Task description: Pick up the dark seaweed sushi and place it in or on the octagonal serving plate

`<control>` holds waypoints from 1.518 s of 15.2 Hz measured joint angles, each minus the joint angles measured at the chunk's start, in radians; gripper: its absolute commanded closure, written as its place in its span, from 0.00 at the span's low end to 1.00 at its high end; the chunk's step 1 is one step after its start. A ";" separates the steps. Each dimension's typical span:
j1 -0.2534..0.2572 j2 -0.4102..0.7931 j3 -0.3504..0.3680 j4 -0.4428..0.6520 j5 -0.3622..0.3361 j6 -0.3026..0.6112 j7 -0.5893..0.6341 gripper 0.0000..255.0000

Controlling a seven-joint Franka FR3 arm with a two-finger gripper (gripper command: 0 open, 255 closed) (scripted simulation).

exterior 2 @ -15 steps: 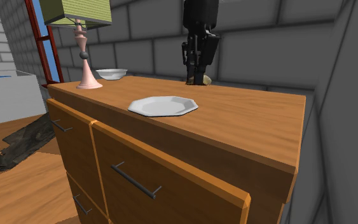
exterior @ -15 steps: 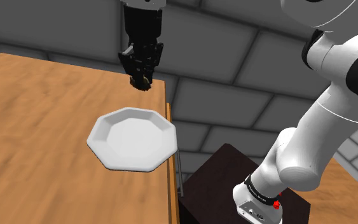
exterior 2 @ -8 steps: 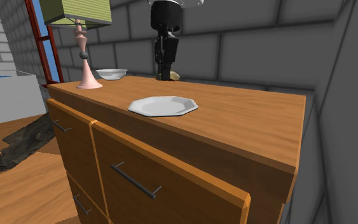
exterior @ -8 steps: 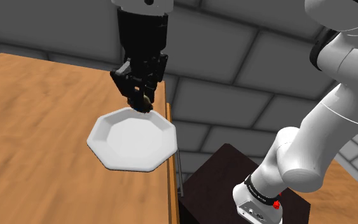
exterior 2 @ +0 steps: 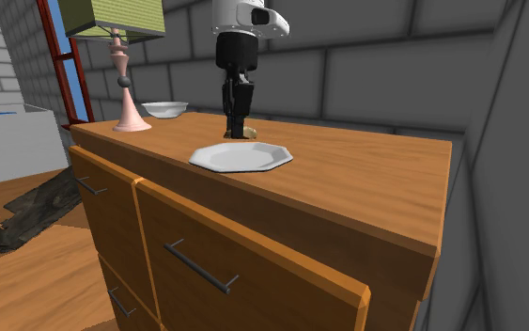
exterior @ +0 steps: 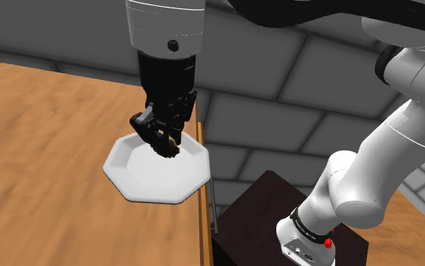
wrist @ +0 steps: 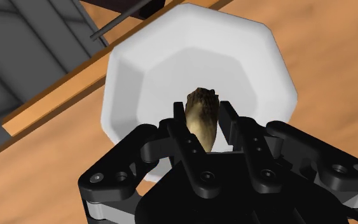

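Over the white octagonal plate (exterior: 152, 178) on the wooden cabinet top (exterior 2: 365, 174), the black gripper (exterior: 168, 146) hangs low, clenched tight around a brownish sushi piece (wrist: 202, 116).

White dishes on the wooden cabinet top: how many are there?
2. The octagonal plate lies under the hand, which holds the sushi. A small bowl stands beside the pink lamp, near the wall. The lamp may hide more.

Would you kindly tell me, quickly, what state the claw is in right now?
The claw: closed, holding the brownish sushi over the white octagonal plate.
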State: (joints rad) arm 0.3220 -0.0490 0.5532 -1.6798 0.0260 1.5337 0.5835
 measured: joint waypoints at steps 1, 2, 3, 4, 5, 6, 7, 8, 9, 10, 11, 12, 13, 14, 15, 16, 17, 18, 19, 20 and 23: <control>0.000 -0.006 -0.001 -0.019 0.003 0.014 -0.002 1.00; 0.000 -0.006 -0.001 -0.031 0.003 0.026 -0.002 1.00; -0.001 -0.012 -0.002 -0.052 0.006 0.042 -0.005 1.00; -0.002 -0.011 -0.002 -0.065 0.005 0.055 -0.006 1.00; -0.002 -0.012 -0.003 -0.080 0.006 0.070 -0.008 1.00; -0.001 -0.016 -0.002 -0.091 0.008 0.078 -0.006 1.00; -0.001 -0.017 -0.002 -0.098 0.009 0.083 -0.007 1.00; -0.001 -0.017 -0.002 -0.101 0.009 0.086 -0.007 1.00; -0.001 -0.017 -0.002 -0.103 0.009 0.088 -0.007 1.00; -0.001 -0.017 -0.002 -0.104 0.009 0.089 -0.007 1.00; -0.001 -0.017 -0.002 -0.104 0.009 0.089 -0.007 1.00; -0.001 -0.017 -0.002 -0.104 0.009 0.090 -0.007 1.00; -0.001 -0.017 -0.002 -0.104 0.009 0.090 -0.007 0.00; -0.001 -0.017 -0.002 -0.104 0.009 0.090 -0.007 0.00; -0.001 -0.017 -0.002 -0.104 0.009 0.090 -0.007 0.00; -0.001 -0.017 -0.002 -0.104 0.009 0.090 -0.007 0.00; -0.001 -0.017 -0.002 -0.104 0.009 0.090 -0.007 0.00; -0.001 -0.017 -0.002 -0.104 0.009 0.090 -0.007 0.00; -0.001 -0.017 -0.002 -0.104 0.009 0.090 -0.007 0.00; 0.000 -0.010 -0.001 -0.083 0.005 0.075 -0.004 0.00; 0.002 0.012 0.003 0.024 -0.006 -0.012 0.006 0.00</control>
State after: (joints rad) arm 0.3239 -0.0371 0.5562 -1.6561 0.0201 1.5219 0.5892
